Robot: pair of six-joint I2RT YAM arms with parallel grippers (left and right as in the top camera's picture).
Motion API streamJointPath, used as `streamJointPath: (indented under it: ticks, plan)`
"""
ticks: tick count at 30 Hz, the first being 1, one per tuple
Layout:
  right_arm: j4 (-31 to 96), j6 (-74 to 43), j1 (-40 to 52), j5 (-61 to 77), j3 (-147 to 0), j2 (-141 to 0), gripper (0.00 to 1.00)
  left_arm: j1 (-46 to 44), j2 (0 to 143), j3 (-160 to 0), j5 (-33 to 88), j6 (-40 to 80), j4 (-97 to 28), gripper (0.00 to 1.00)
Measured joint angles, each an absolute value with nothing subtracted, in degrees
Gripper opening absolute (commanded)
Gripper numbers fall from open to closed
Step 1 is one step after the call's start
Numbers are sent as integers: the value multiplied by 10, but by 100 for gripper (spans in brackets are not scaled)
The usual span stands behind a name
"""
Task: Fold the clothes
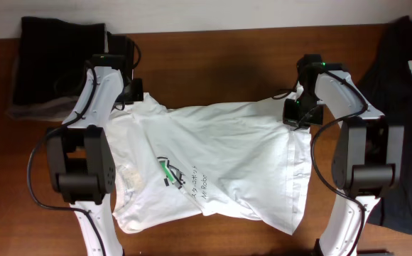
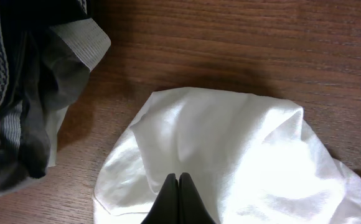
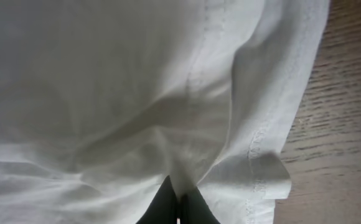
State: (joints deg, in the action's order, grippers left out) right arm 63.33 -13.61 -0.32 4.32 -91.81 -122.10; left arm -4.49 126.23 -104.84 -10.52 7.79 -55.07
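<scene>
Both my arms reach to the T-shirt's (image 1: 227, 156) far edge. Left gripper (image 2: 178, 182) is pressed together on the sleeve, right gripper (image 3: 179, 198) pinching the hem corner. Wood table (image 1: 220, 57), dark clothes (image 1: 53, 60) at both sides.

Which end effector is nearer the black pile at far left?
Left. The left end effector is at the white shirt's corner beside the black pile; the right end effector is across the shirt.

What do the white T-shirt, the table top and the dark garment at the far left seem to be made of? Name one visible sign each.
The white T-shirt: soft matte knit, likely cotton; wrinkled, with stitched hems. The table top: brown wood or wood-look laminate, low sheen; grain lines run across it. The dark garment: matte fabric with a grey ribbed band; fibre unclear.
</scene>
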Motion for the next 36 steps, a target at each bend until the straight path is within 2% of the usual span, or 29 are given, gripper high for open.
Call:
streamJointPath:
  ticks: [11, 15, 26, 31, 36]
  plan:
    - [667, -135, -3, 65, -944, -1218, 4, -45, 1262, -1048, -105, 78, -562, 1]
    - [673, -136, -3, 76, -949, -1149, 4, -45, 1240, -1048, -105, 78, -566, 1]
    - [678, -150, -3, 116, -962, -857, 4, -45, 912, -1048, -68, 78, -575, 1]
    - [710, -168, -3, 129, -1044, -723, 4, -45, 714, -1047, -65, 85, -572, 1]
    - [761, -180, -3, 137, -1157, -692, 4, -45, 568, -1051, -65, 104, -536, 0]
